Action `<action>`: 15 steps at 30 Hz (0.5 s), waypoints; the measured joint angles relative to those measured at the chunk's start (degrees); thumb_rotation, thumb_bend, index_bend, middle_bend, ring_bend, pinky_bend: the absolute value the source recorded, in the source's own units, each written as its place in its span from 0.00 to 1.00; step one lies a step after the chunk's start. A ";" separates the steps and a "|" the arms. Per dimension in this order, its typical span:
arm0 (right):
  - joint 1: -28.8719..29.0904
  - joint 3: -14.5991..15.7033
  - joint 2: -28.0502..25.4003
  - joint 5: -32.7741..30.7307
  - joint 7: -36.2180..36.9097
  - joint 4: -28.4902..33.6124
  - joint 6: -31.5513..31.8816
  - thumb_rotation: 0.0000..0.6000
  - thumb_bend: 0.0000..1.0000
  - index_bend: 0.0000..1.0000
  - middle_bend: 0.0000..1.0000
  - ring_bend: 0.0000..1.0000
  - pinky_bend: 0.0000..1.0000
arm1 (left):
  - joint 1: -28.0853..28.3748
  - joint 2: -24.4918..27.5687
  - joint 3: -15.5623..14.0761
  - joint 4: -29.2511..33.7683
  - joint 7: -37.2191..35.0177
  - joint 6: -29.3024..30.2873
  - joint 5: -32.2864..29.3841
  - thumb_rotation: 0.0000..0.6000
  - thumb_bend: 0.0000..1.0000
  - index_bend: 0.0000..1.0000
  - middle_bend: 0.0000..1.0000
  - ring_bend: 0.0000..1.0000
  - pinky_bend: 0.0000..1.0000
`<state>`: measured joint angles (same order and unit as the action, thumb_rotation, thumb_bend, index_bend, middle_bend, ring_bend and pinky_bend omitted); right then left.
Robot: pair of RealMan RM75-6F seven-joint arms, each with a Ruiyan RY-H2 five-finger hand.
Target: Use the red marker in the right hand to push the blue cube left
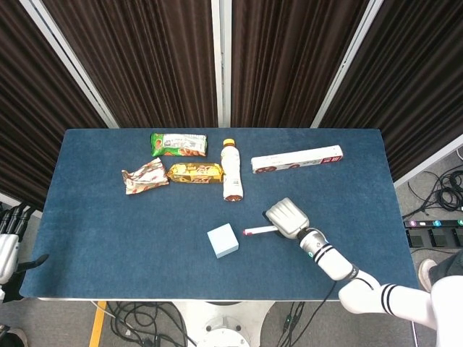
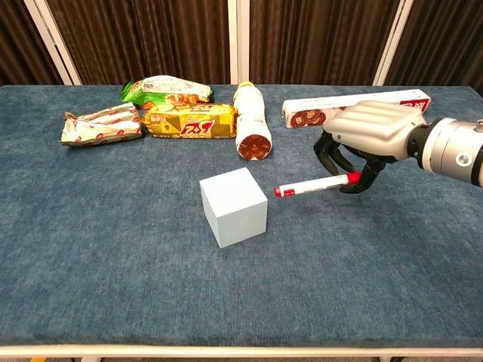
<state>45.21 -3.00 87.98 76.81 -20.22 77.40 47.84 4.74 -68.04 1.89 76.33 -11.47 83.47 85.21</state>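
The right hand (image 2: 370,132) sits right of centre in the chest view, knuckles up and fingers curled down around the butt end of the red marker (image 2: 313,184), which it holds nearly level with the capped tip pointing toward the left of the frame. That tip hangs just short of the blue cube (image 2: 233,206), with a small strip of bare cloth showing between the two, so nothing is pushing at this moment. The cube stands slightly left of the frame's centre, turned slightly, with one flat face toward the viewer, and the head view puts it a little below the middle of the blue table (image 1: 101,217), with the same narrow gap to the marker tip. By my reading the step in hand is the approach to the push: the next move calls for carrying the marker tip leftward into the cube's right face, low and near its middle, so that the cube slides rather than pivots around its corner. The forearm comes in from the lower right corner of the head view, angled up and to the left. The left hand (image 1: 9,242) shows only at the far left edge of the head view, off the table, and its fingers are straight and open.
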 measured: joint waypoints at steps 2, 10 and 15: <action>0.22 0.15 0.21 0.82 0.86 -0.41 -0.21 1.00 0.24 0.61 0.67 0.77 0.88 | 0.02 -0.04 0.02 -0.05 0.11 -0.11 -0.12 1.00 0.05 0.08 0.07 0.03 0.08; 1.55 0.23 1.77 3.99 4.35 -2.12 -0.62 1.00 0.23 0.62 0.68 0.77 0.88 | -0.03 -0.03 0.20 -0.51 0.05 -0.40 -0.72 1.00 0.05 0.08 0.07 0.03 0.08; 2.71 -0.34 3.38 4.25 4.96 -3.11 -1.67 1.00 0.23 0.60 0.68 0.77 0.88 | -0.07 0.10 0.37 -0.95 -0.35 -0.49 -1.02 1.00 0.05 0.08 0.07 0.03 0.08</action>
<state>47.93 -3.34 91.36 81.06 -15.27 74.30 46.17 4.67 -67.94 2.26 75.38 -11.82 82.97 84.19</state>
